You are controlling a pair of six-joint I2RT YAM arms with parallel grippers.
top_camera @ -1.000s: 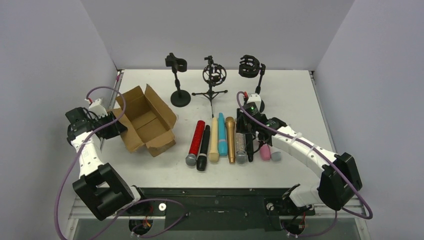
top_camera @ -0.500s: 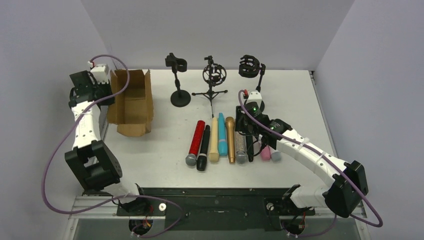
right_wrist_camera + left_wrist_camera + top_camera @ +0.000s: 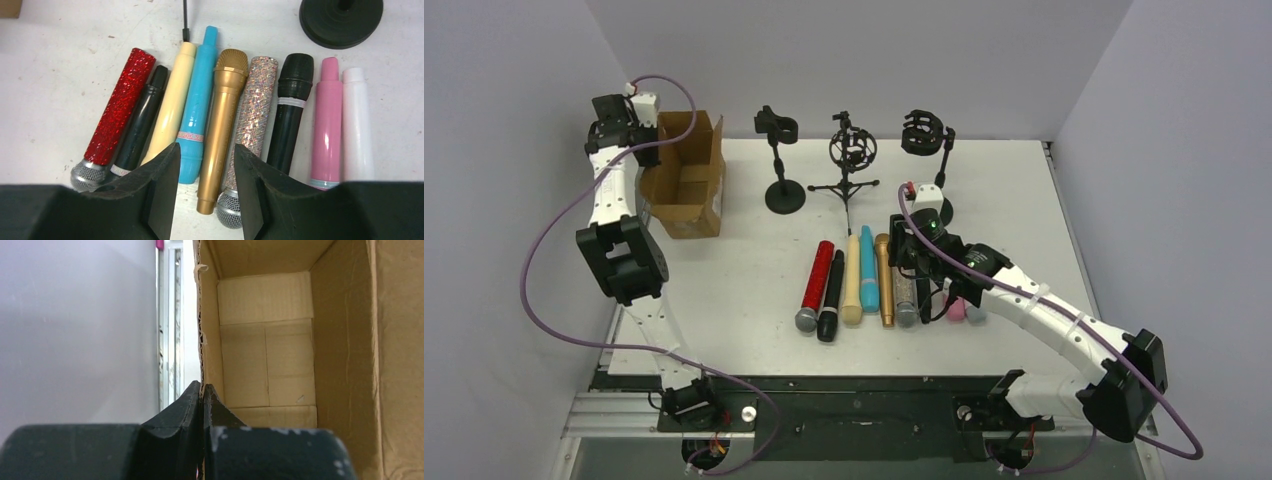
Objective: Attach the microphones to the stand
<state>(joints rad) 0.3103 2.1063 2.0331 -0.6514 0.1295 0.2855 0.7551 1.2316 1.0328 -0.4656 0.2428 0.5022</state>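
Several microphones lie side by side on the table: red (image 3: pixel 117 107), black (image 3: pixel 142 117), cream (image 3: pixel 172 102), teal (image 3: pixel 197 100), gold (image 3: pixel 222 115), glittery silver (image 3: pixel 255 107), black (image 3: pixel 290 110), pink (image 3: pixel 327 120) and white (image 3: pixel 357 125). My right gripper (image 3: pixel 205 150) is open and empty. It hovers well above the gold and silver ones (image 3: pixel 914 262). Three black stands are at the back: a clip stand (image 3: pixel 776 128), a tripod with shock mount (image 3: pixel 853 150) and a shock-mount stand (image 3: pixel 924 133). My left gripper (image 3: pixel 202 387) is shut on the wall of the cardboard box (image 3: pixel 267 355).
The cardboard box (image 3: pixel 686 178) is held at the far left rear, next to the left wall, open and empty inside. The round base of the right stand (image 3: pixel 341 20) sits just beyond the black and pink microphones.
My left arm has swung the cardboard box from the left middle of the table up to the far left rear. My right gripper has shifted slightly over the microphones and stays open.
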